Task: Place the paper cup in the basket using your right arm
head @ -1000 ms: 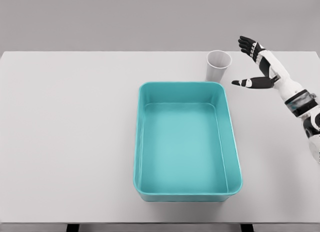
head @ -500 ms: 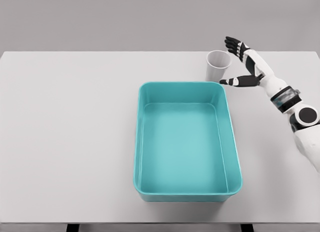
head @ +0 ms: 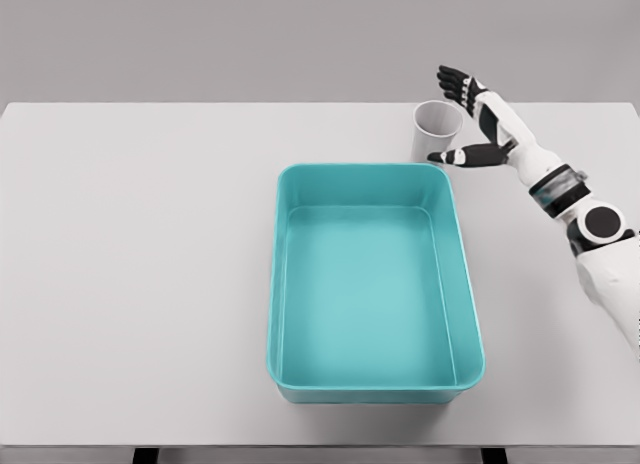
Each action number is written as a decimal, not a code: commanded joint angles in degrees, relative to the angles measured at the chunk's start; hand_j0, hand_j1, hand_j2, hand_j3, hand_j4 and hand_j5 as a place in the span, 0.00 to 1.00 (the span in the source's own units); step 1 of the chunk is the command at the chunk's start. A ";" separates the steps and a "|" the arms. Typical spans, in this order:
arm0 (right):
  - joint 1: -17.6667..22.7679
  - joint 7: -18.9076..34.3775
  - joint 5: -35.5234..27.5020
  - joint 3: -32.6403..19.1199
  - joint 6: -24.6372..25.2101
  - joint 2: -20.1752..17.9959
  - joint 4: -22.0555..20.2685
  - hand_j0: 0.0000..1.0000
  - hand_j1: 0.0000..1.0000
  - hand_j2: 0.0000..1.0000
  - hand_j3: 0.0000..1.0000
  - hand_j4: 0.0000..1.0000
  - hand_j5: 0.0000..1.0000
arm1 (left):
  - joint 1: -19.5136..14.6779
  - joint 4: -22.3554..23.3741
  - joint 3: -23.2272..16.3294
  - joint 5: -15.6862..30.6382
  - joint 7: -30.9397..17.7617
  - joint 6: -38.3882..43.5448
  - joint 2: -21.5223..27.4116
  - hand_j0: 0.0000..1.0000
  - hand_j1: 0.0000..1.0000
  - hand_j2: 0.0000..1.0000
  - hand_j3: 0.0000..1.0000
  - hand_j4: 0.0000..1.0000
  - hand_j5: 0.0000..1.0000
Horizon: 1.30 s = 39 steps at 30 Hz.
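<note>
Cup placement is described after the larger items, in order of size

Table (head: 140,284): white, flat, spanning the full width of the head view. It carries the basket and the cup.

Basket (head: 275,284): teal, rectangular, with rounded corners and a raised rim. It sits on the table slightly right of centre, long side running away from the robot. Its interior holds nothing.

Right arm (head: 600,254): white, with dark joints. It enters from the right edge of the view and reaches toward the far right part of the table, beyond the basket's far right corner.

Right hand (head: 478,124): positioned just beside the cup, on the cup's right side. Fingers (head: 450,82) are spread wide, extended above and behind the cup rim. The thumb (head: 450,157) extends at the level of the cup base, on its near right side. The cup stands in the gap between thumb and fingers. The hand is not closed on it, and contact cannot be confirmed from this view.

Cup (head: 434,130): white paper, upright, mouth open upward. It stands on the table just beyond the basket's far right corner, outside the basket, close to the rim
</note>
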 commanded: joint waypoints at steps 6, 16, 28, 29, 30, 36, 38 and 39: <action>0.00 -0.01 -0.30 0.41 0.05 0.85 1.11 1.00 1.00 1.00 1.00 1.00 1.00 | 0.00 -0.07 0.06 0.00 -0.01 0.00 0.00 1.00 1.00 1.00 1.00 1.00 1.00; -0.09 -0.01 -0.30 0.41 -0.83 1.29 2.25 1.00 1.00 1.00 1.00 1.00 1.00 | 0.00 0.02 0.06 0.00 -0.01 0.00 0.00 1.00 1.00 1.00 1.00 1.00 1.00; -0.79 -0.01 -0.12 0.32 -0.93 0.76 2.07 1.00 1.00 1.00 1.00 1.00 1.00 | 0.00 0.02 -0.03 0.00 -0.01 0.00 0.00 1.00 1.00 1.00 1.00 1.00 1.00; -0.97 -0.01 -0.12 0.41 -0.93 0.67 2.25 1.00 1.00 1.00 1.00 1.00 1.00 | 0.00 0.02 0.06 0.00 -0.01 0.00 0.00 1.00 1.00 1.00 1.00 1.00 1.00; -1.05 -0.01 -0.12 0.41 -0.93 0.67 2.25 1.00 1.00 1.00 1.00 1.00 1.00 | 0.00 0.02 -0.03 0.00 -0.01 0.00 0.00 1.00 1.00 1.00 1.00 1.00 1.00; -1.67 -0.01 -0.04 0.41 -0.93 0.58 2.43 1.00 1.00 1.00 1.00 1.00 1.00 | 0.00 -0.07 -0.03 0.00 -0.01 0.00 0.00 1.00 1.00 1.00 1.00 1.00 1.00; -2.02 -0.01 -0.04 0.50 -0.93 0.58 3.83 1.00 1.00 1.00 1.00 1.00 1.00 | 0.00 -0.07 -0.03 0.00 -0.01 0.00 0.00 1.00 1.00 1.00 1.00 1.00 1.00; -2.55 -0.01 -0.04 1.20 -0.93 0.58 4.97 1.00 1.00 1.00 1.00 1.00 1.00 | 0.00 0.02 -0.03 0.00 -0.01 0.00 0.00 1.00 1.00 1.00 1.00 1.00 1.00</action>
